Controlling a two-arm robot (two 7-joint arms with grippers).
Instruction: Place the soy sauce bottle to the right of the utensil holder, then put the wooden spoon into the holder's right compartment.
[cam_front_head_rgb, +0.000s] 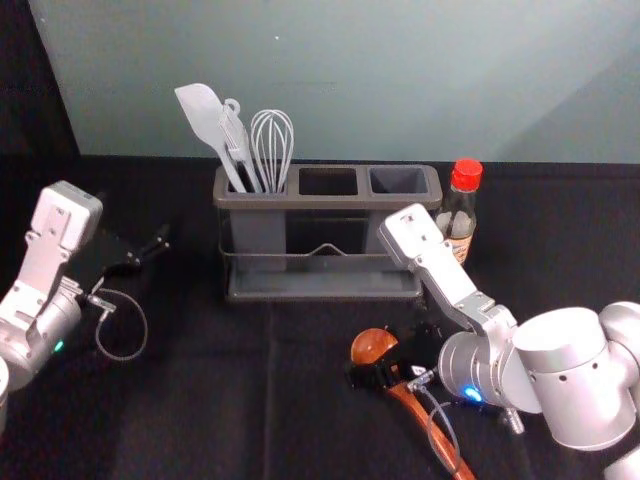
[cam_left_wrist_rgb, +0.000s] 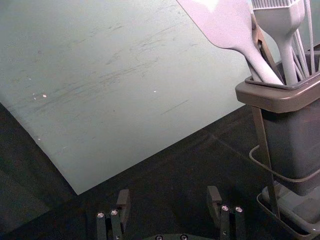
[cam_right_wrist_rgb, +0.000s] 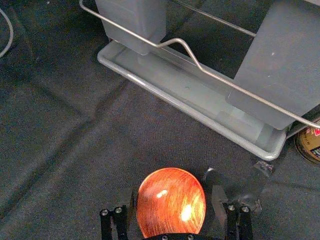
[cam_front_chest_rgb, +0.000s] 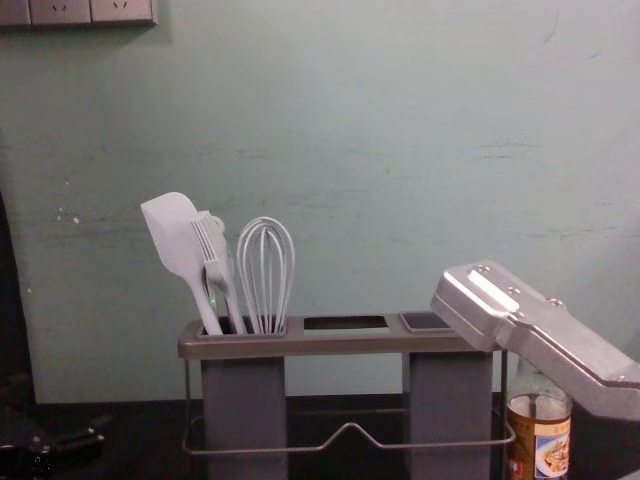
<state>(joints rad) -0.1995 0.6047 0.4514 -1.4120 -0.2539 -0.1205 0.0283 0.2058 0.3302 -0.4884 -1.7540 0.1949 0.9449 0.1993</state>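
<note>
We have the wooden spoon (cam_front_head_rgb: 371, 346) lying on the black cloth (cam_front_head_rgb: 190, 390) in front of the utensil holder (cam_front_head_rgb: 300, 202), its bowl toward the holder and its handle running back under our right gripper (cam_front_head_rgb: 384, 354) and off to the claw's right. A strip of cloth separates the spoon's bowl from the front rim of the holder's tray (cam_front_head_rgb: 325, 296), ahead of the claw, and a wider stretch reaches away on the claw's left. The wire rail (cam_front_head_rgb: 327, 248) crosses above the tray. Our right claw is open, with its fingers spread on either side of the spoon's bowl; we can't tell whether either finger touches the wood. Ahead of the claw and a little right is the right compartment (cam_front_head_rgb: 398, 180), open at the top. Farther right, the soy sauce bottle (cam_front_head_rgb: 458, 221) stands upright just beside the holder's right end. Ahead and left of the claw, the left compartment (cam_front_chest_rgb: 243, 337) holds a spatula (cam_front_head_rgb: 203, 115), a whisk (cam_front_head_rgb: 272, 145) and another pale utensil (cam_front_head_rgb: 237, 140) between them. Our left gripper (cam_front_head_rgb: 150, 250) hangs well apart, left of the holder, its fingers parted.
</note>
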